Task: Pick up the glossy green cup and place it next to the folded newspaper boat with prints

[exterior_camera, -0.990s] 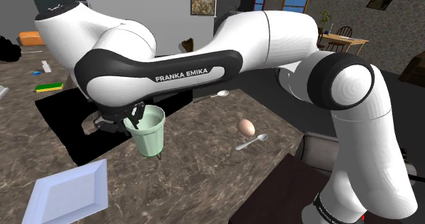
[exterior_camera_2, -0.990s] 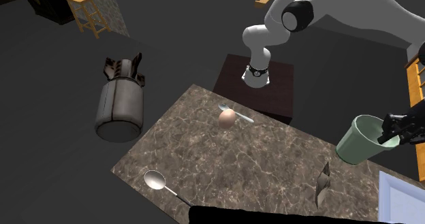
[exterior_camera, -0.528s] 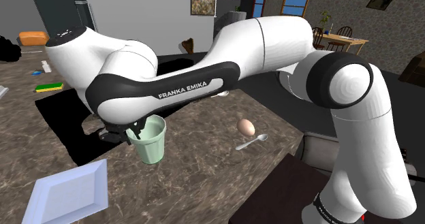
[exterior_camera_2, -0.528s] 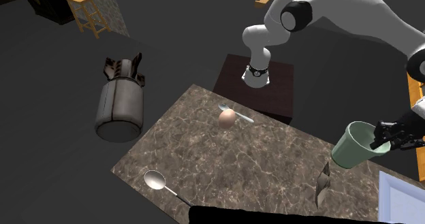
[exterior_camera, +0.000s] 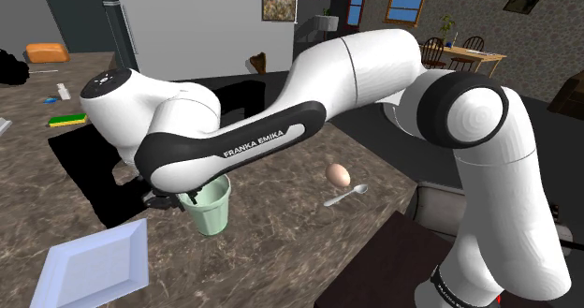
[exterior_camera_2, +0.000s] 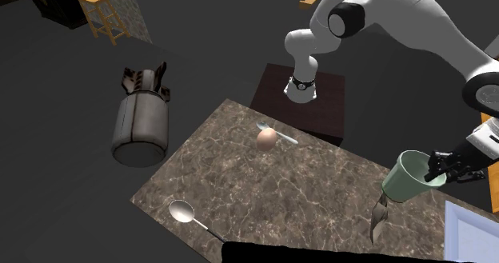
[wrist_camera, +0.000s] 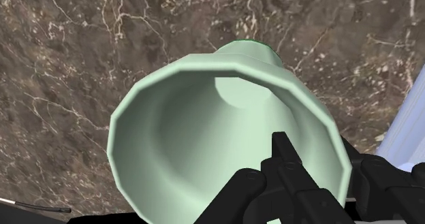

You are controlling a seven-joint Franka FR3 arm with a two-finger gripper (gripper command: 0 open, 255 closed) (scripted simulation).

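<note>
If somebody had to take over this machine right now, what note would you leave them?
Gripper: shut on the cup's rim, one finger inside, one outside.
Cup: pale green, held low over the counter, close by the paper boat; I cannot tell whether it touches either.
Done: cup picked up and brought to the boat.
Left: set it down beside the boat, open the fingers, pull away.

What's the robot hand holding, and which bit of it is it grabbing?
The gripper holds the pale green cup by its rim, with one finger inside the cup and one outside.
</note>
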